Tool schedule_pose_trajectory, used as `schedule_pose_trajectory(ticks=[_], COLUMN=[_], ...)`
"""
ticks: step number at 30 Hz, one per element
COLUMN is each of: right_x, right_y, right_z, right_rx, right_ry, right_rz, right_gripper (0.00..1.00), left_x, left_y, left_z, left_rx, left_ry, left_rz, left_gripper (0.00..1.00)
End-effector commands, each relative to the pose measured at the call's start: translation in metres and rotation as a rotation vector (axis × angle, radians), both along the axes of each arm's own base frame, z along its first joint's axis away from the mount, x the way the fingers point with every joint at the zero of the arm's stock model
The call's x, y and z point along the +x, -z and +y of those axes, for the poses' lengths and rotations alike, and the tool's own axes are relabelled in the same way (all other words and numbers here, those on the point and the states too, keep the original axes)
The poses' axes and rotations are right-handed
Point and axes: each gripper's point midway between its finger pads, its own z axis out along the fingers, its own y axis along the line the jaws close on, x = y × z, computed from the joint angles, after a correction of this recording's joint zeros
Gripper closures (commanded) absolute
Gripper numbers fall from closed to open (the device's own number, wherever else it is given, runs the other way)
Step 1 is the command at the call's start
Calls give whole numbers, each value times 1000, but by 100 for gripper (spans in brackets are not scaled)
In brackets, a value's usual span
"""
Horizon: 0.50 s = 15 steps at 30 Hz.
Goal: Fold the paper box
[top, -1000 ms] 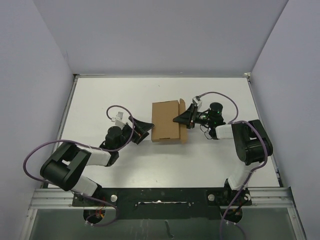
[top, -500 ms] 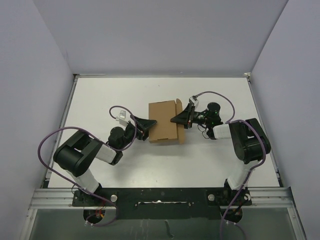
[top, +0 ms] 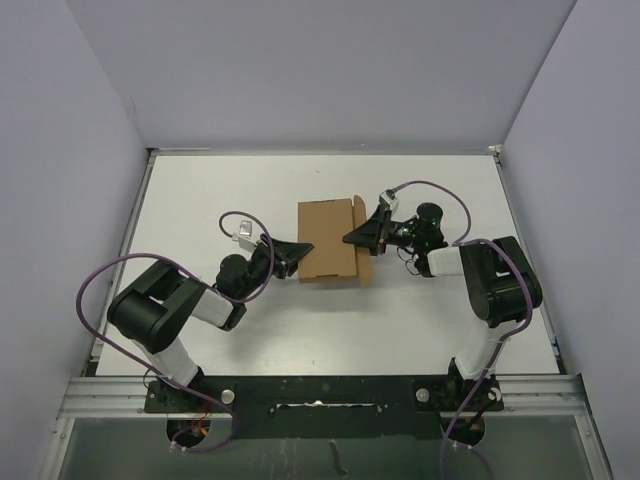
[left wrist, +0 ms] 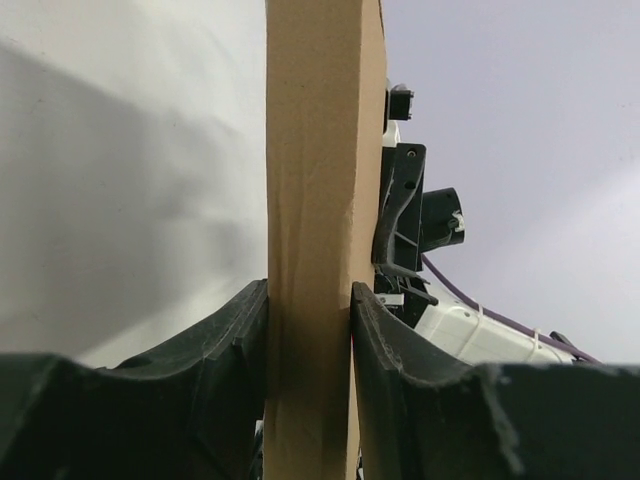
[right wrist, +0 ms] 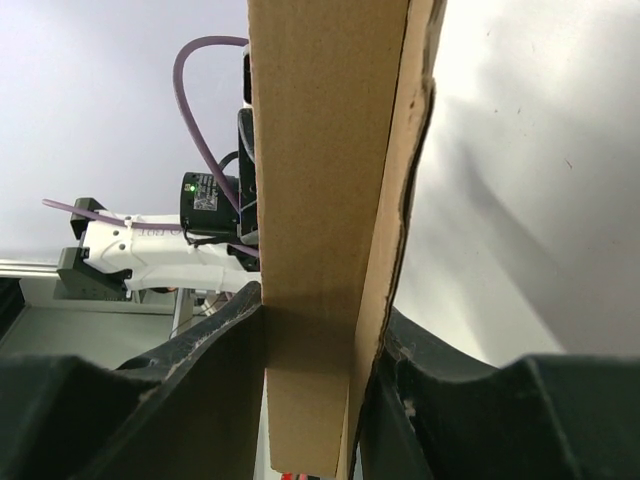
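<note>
**Two arms pinch a cardboard box from opposite sides**

Above a white table (top: 200,190), the brown box (top: 328,240) is held in the air, nearly flat, with a flap along its right side. The left gripper (top: 296,256) is closed on its left edge; the right gripper (top: 352,238) is clamped on the right edge. To fold cleanly, I'd judge both should hold firmly and move together, bending along the crease.

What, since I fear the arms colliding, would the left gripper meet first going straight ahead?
The paper box that the left gripper clamps; beyond it, probably the right gripper, gripping the opposite edge.
</note>
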Motion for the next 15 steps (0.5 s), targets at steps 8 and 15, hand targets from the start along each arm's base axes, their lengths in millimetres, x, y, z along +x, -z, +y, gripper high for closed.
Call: schedule_pose_trajectory(ticks=[8,15], right_x=[6,0], right_y=[-19,-16], right_z=[-7,3], right_rx=[0,-5], right_ry=[8,-9], right_rz=[-119,-101], right_gripper=[40,35], left_x=[2,5], left_y=[-32,-37], left_z=[-2,-13], left_rx=[-91,-126], left_ry=[2,24], left_rz=[-107,-113], left_gripper=[74,74])
